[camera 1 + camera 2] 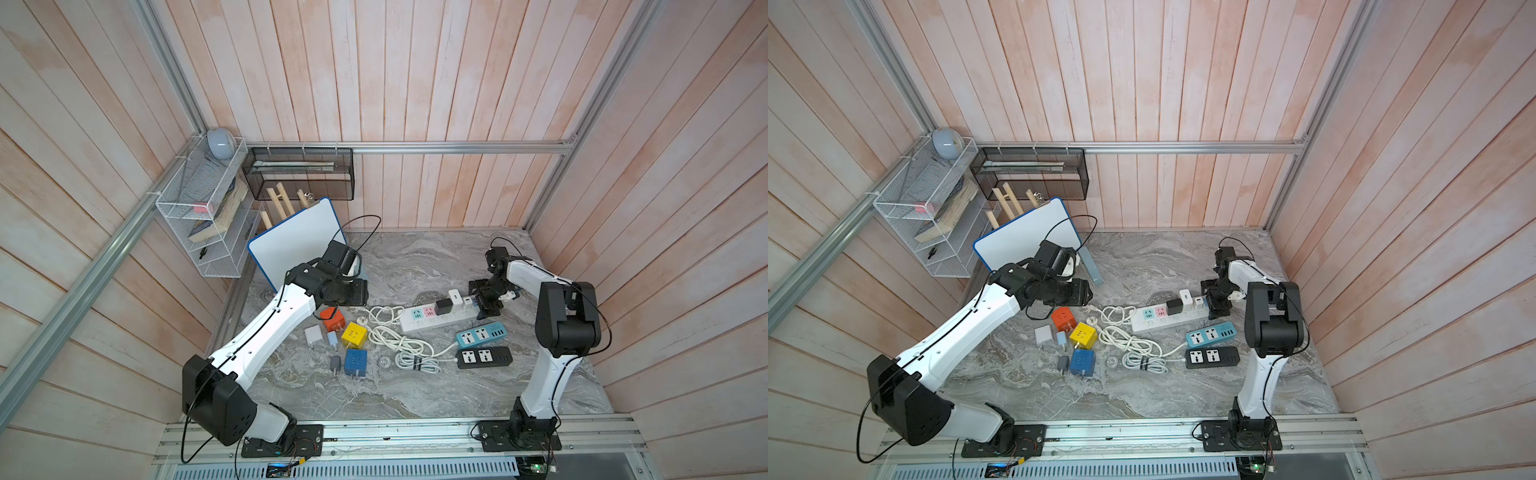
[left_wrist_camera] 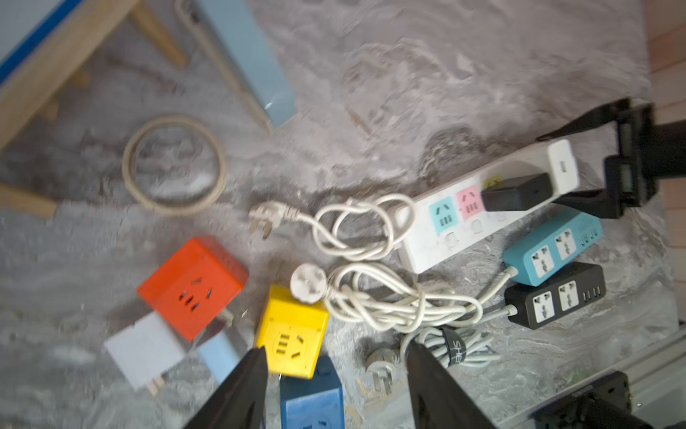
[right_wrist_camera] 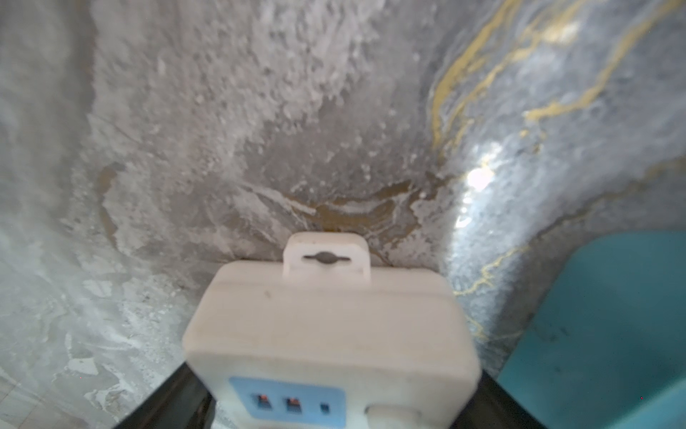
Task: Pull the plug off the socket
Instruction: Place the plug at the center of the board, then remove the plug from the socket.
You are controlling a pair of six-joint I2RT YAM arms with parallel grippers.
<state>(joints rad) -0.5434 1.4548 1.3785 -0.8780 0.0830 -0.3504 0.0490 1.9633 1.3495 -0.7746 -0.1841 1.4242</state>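
A white power strip (image 1: 436, 318) (image 1: 1167, 320) (image 2: 456, 226) lies on the marble table. A black plug (image 1: 444, 306) (image 1: 1173, 306) (image 2: 516, 191) sits in it, with a tall white adapter (image 1: 456, 298) (image 1: 1185, 298) and a small white one (image 1: 468, 302) beside it. My right gripper (image 1: 486, 307) (image 1: 1219, 305) (image 3: 334, 393) is shut on the strip's far end (image 3: 326, 334), one finger on each side. My left gripper (image 1: 357, 297) (image 2: 336, 351) hangs open and empty above the yellow cube (image 2: 291, 330) and blue cube (image 2: 312, 397), well to the left of the strip.
Orange cube (image 1: 332, 319), loose white and grey adapters (image 1: 313, 334), coiled white cords (image 1: 399, 340), a blue strip (image 1: 481, 334) and a black strip (image 1: 484, 357) crowd the middle. A whiteboard (image 1: 297, 243) leans at the back left, with a tape ring (image 2: 174, 163) near it.
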